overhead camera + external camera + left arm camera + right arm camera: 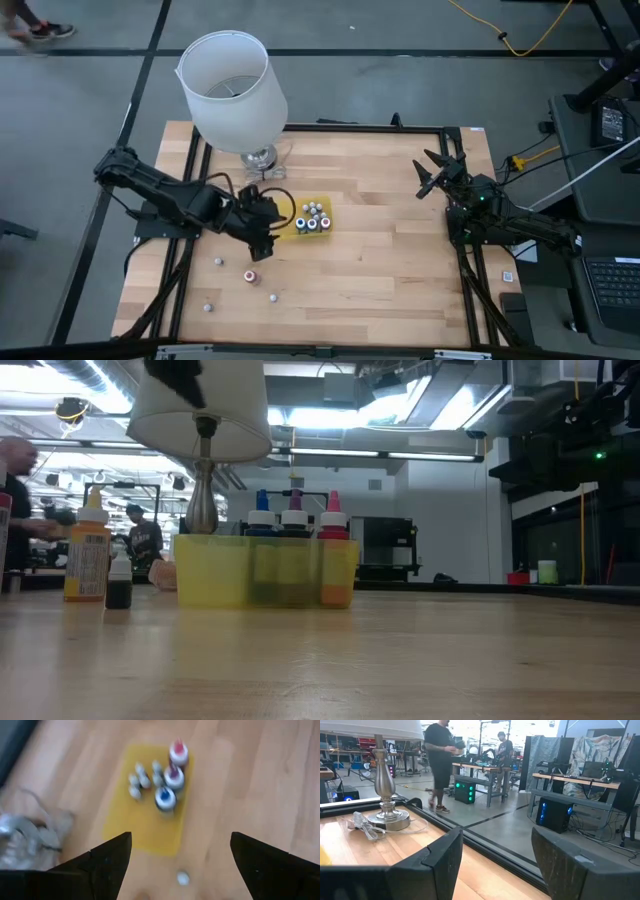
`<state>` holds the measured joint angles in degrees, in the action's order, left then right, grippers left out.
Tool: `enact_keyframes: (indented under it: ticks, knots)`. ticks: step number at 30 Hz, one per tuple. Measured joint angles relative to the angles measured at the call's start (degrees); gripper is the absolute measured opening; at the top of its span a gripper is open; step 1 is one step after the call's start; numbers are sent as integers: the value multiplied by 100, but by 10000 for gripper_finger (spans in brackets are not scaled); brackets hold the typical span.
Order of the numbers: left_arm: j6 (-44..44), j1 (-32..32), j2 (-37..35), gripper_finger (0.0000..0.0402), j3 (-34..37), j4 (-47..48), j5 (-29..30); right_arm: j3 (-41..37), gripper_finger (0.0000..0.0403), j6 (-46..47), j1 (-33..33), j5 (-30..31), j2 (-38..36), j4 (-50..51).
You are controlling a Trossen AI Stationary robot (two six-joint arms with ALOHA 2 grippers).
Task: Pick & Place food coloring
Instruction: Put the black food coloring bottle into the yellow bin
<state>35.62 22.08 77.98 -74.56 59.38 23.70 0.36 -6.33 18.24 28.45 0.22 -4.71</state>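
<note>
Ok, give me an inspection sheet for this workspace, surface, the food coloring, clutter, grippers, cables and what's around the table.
Surface: wooden table, dark frame at its edges.
Job's things: several food coloring bottles stand on the yellow tray; four more lie loose on the wood nearer the table's front, one red-topped.
Clutter: white-shaded lamp on a metal base, behind the tray.
Grippers: left gripper open, empty, above the tray's edge; right gripper open, empty, off to the right side.
Cables: the lamp's clear cord coiled by its base; a yellow cable on the floor.
Surroundings: people among workbenches beyond the table.
</note>
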Motion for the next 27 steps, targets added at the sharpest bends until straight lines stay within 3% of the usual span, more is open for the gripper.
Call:
enact_keyframes:
  ticks: [8, 19, 27]
  knots:
    - [491, 7, 354, 331, -1, 620, -833, 0, 236, 0, 0, 0, 1, 0]
    - [666, -137, 1331, 331, 3, 874, -1043, 0, 236, 0, 1, 0, -1, 0]
    - [277, -189, 1963, 331, 3, 860, -1105, 0, 236, 0, 0, 0, 0, 0]
